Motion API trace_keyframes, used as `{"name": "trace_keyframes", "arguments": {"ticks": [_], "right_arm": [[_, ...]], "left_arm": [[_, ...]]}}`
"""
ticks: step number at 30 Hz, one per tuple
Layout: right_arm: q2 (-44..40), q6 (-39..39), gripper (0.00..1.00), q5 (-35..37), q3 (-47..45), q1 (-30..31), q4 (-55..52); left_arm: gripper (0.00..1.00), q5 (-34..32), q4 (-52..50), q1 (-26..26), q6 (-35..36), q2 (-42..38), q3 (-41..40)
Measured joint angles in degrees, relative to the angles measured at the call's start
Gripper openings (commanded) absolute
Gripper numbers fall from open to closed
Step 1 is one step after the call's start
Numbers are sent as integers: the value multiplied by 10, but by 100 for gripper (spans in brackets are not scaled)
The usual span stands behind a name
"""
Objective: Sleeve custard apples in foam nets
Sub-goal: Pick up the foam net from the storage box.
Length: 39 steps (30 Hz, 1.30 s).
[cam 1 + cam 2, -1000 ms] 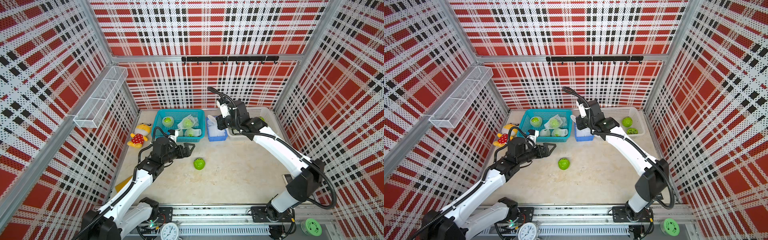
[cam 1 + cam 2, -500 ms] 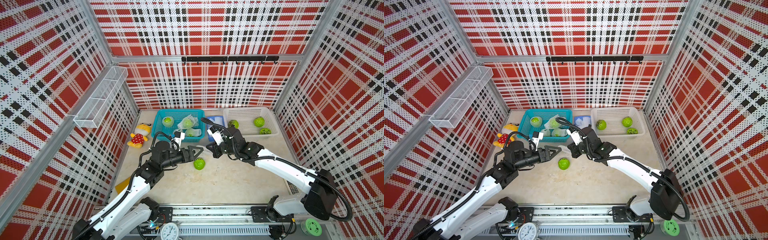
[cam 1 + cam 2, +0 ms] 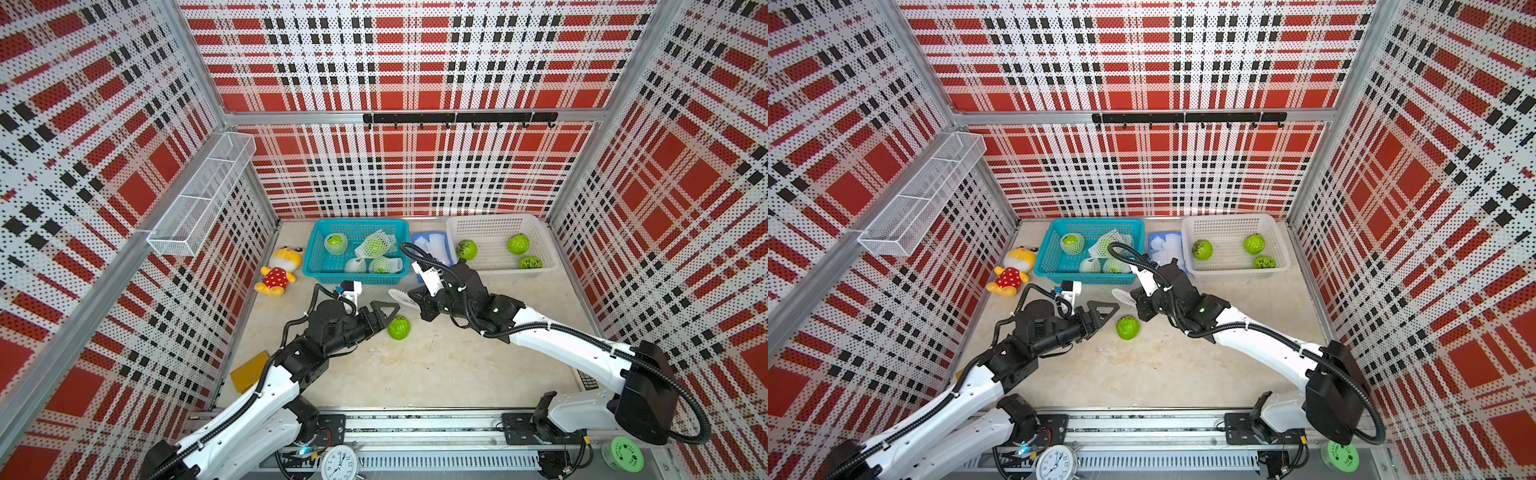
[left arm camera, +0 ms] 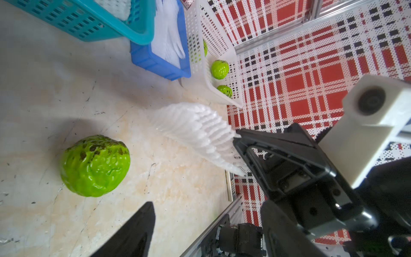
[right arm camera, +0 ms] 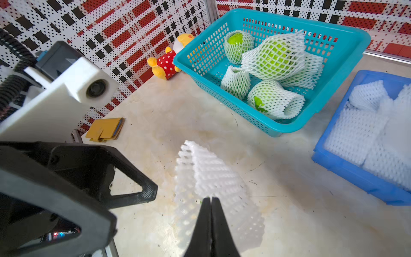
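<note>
Since a second before, the right arm had come forward from the blue tray (image 5: 347,178) at the back to the middle of the table (image 3: 436,365), and the left gripper (image 3: 388,314) had advanced toward the loose custard apple (image 3: 399,327) with its jaws somewhat narrower. The right gripper (image 5: 210,201) was fully closed and pinched one flattened foam net (image 5: 211,175) by its edge, holding it above the table just behind the fruit. The left gripper stood open with nothing between its fingers, one finger (image 5: 133,187) close to the net but apart from it. The custard apple lay on the table between the two grippers, touching neither, with dark patches on its top in the left wrist view. Several sleeved custard apples (image 5: 275,57) rested in the teal basket (image 3: 357,222). Three bare custard apples (image 3: 518,243) remained in the white basket (image 3: 494,218), and more foam nets (image 5: 355,133) lay piled in the blue tray.
</note>
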Motion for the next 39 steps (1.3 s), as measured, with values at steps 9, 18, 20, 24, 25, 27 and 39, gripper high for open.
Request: {"name": "trace_keyframes", "arguments": {"ticks": [9, 18, 20, 24, 25, 27, 39], "right_arm": [[0, -7, 0, 11, -1, 12, 8], [0, -20, 0, 20, -7, 30, 10], [0, -21, 0, 24, -8, 33, 10], [0, -22, 0, 31, -8, 36, 12], [0, -22, 0, 32, -8, 36, 14], [0, -22, 0, 35, -8, 36, 15], [6, -21, 0, 48, -8, 39, 19]], "left_arm": [[69, -31, 12, 0, -21, 16, 0], [64, -40, 29, 14, -30, 31, -1], [63, -41, 29, 15, -32, 34, -1], [62, -43, 29, 15, -34, 36, -1], [61, -44, 30, 15, -34, 36, -1], [61, -45, 31, 15, -35, 36, -1], [57, -49, 37, 9, -38, 41, -2]]}}
